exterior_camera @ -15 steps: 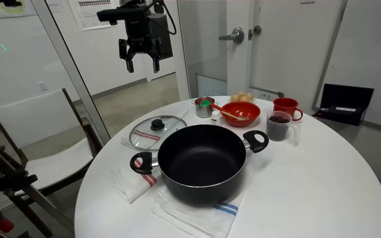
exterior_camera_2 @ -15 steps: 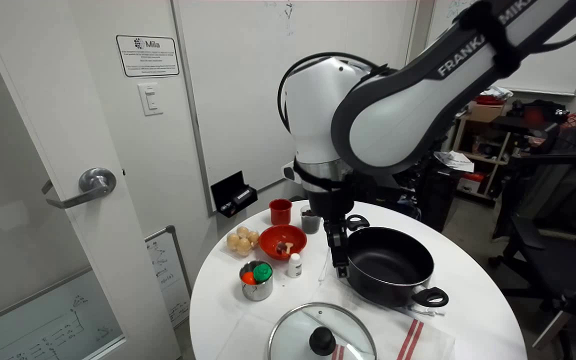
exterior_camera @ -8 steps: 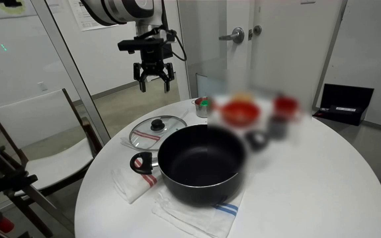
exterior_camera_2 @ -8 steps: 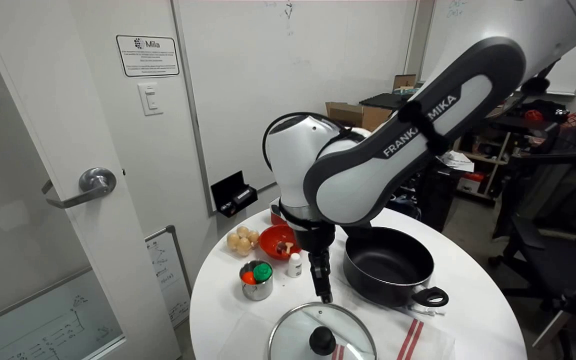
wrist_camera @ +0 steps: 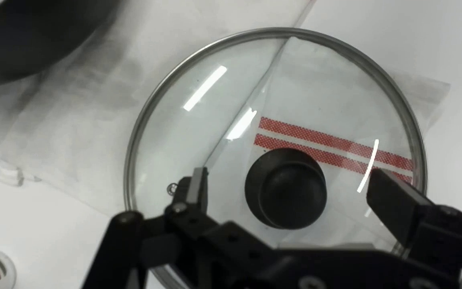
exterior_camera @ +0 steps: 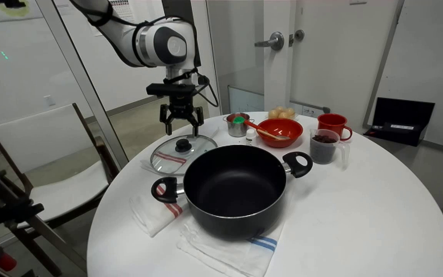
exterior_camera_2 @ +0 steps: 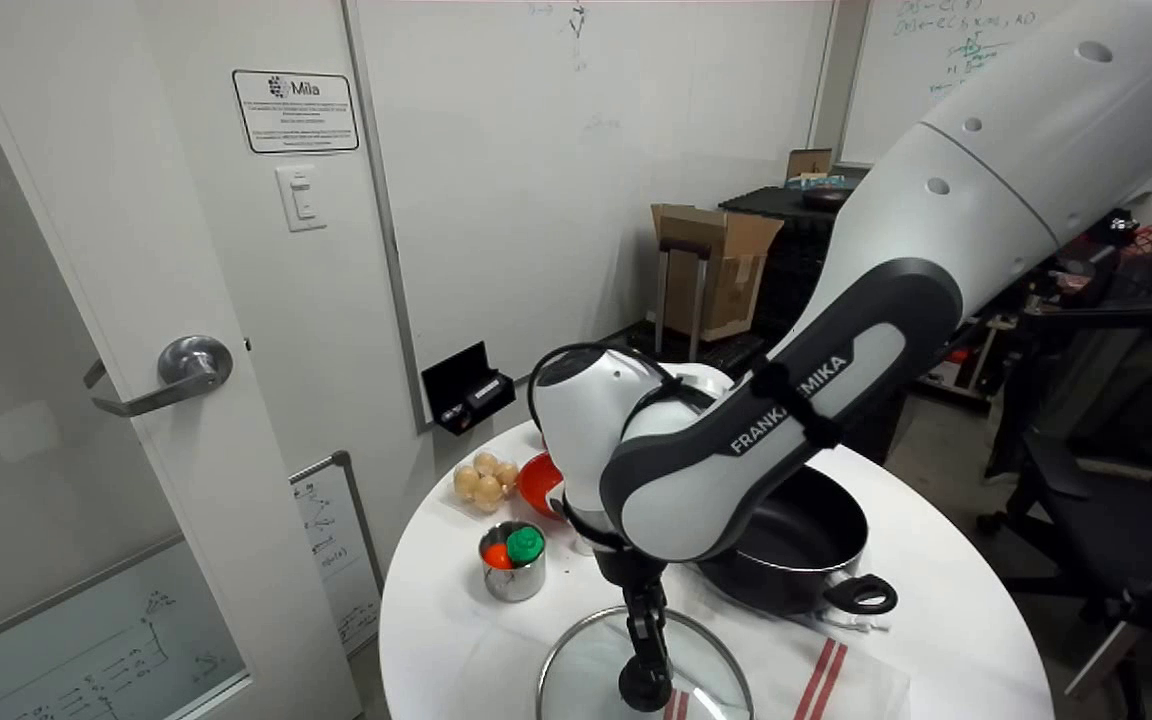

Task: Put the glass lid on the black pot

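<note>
The glass lid (exterior_camera: 202, 152) lies flat on the table over a striped towel, beside the pot, its black centre knob (exterior_camera: 183, 145) pointing up. It also shows in an exterior view (exterior_camera_2: 581, 665) and in the wrist view (wrist_camera: 183, 136). The black pot (exterior_camera: 235, 227) stands uncovered and empty, with two black loop handles; the arm partly covers it in an exterior view (exterior_camera_2: 806, 520). My gripper (exterior_camera: 182, 133) is open and empty, low over the lid and pointing down. In the wrist view the open fingers (wrist_camera: 287, 180) lie on either side of the knob, apart from it.
White towels (exterior_camera: 237, 254) lie under the pot and lid. A metal cup (exterior_camera: 237, 129), a small white bottle (exterior_camera: 250, 136), a red bowl (exterior_camera: 279, 132), a measuring cup (exterior_camera: 322, 150), a red mug (exterior_camera: 332, 124) and several eggs (exterior_camera: 281, 112) stand beyond the pot.
My gripper has come almost straight down, from high up to just above the lid's knob, staying open. The lid and pot have not moved.
</note>
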Motion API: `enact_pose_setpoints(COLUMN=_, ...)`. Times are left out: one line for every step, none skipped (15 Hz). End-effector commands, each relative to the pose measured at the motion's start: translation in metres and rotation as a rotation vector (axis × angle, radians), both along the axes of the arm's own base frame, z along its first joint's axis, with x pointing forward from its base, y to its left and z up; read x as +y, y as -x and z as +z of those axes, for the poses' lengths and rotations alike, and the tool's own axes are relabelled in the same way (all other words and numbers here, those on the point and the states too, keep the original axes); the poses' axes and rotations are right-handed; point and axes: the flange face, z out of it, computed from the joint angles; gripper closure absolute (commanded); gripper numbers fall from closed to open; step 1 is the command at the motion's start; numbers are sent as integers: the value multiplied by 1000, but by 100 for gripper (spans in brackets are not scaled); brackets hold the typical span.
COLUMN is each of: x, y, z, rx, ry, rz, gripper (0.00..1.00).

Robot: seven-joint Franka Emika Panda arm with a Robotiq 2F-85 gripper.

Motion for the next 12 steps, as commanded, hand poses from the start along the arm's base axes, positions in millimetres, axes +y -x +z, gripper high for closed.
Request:
enact_pose_setpoints(x=8, y=-7, z=-21, rx=8, ry=15, rz=42, gripper=0)
enact_pose_setpoints(x=9, y=-7, z=-24, rx=9, ry=15, rz=45, gripper=0)
enact_pose_setpoints(x=10, y=-6, z=-28, rx=15, ry=13, rz=46, gripper=0)
enact_pose_setpoints(x=10, y=-6, z=-31, rx=21, ry=12, rz=47, gripper=0)
enact_pose_setpoints(x=10, y=-6, z=-35, rx=29, ry=15, rz=49, gripper=0)
enact_pose_setpoints(x=11, y=-6, z=-36, rx=34, ry=16, rz=50, gripper=0)
enact_pose_setpoints(x=11, y=-7, z=-38, rx=38, ry=20, rz=50, gripper=0)
enact_pose_setpoints(x=12, y=-8, z=-38, rx=41, ry=20, rz=51, gripper=0)
enact_pose_setpoints(x=12, y=-9, z=-39, rx=42, ry=19, rz=52, gripper=0)
enact_pose_setpoints(x=13, y=-10, z=-39, rx=45, ry=20, rz=52, gripper=0)
enact_pose_setpoints(x=13, y=-11, z=-39, rx=46, ry=20, rz=53, gripper=0)
enact_pose_setpoints(x=14, y=-12, z=-40, rx=48, ry=21, rz=53, gripper=0)
